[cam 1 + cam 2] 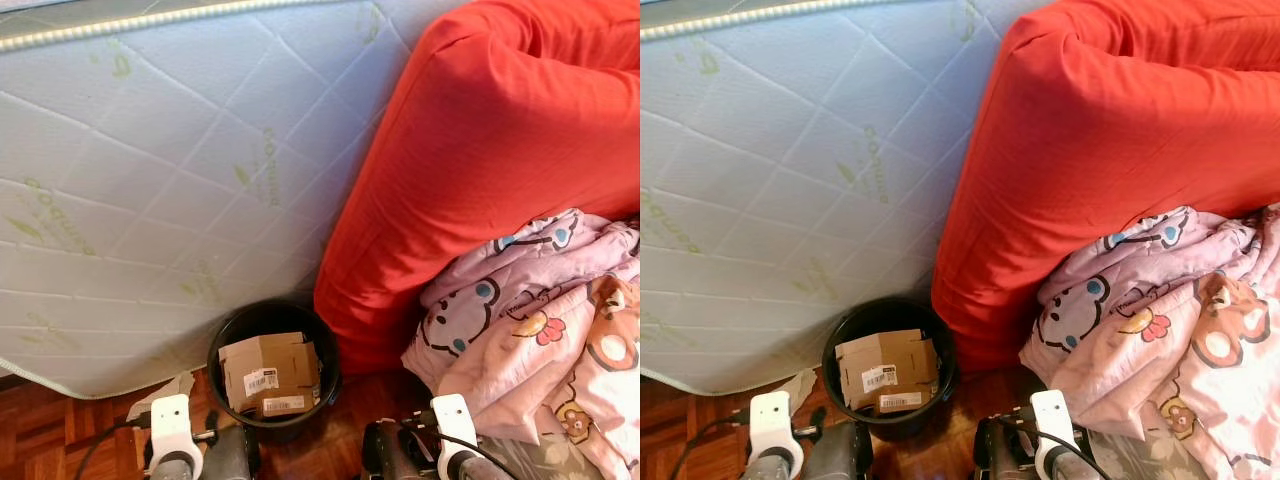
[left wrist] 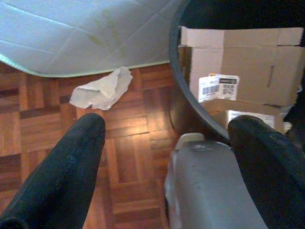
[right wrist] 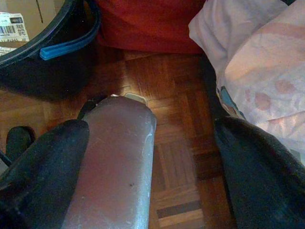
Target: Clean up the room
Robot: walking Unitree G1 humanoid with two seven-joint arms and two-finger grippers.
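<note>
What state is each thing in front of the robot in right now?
Black bin: upright on the floor, holding cardboard.
Cardboard box: flattened, inside the bin.
White tissue: crumpled, on the floor by the mattress edge.
Mattress: bare.
Red cushion: leaning by the mattress.
Pink blanket: bunched up.
Left gripper: open, empty.
Right gripper: open, empty.

One bin (image 1: 273,322), one cardboard box (image 1: 268,372)
</note>
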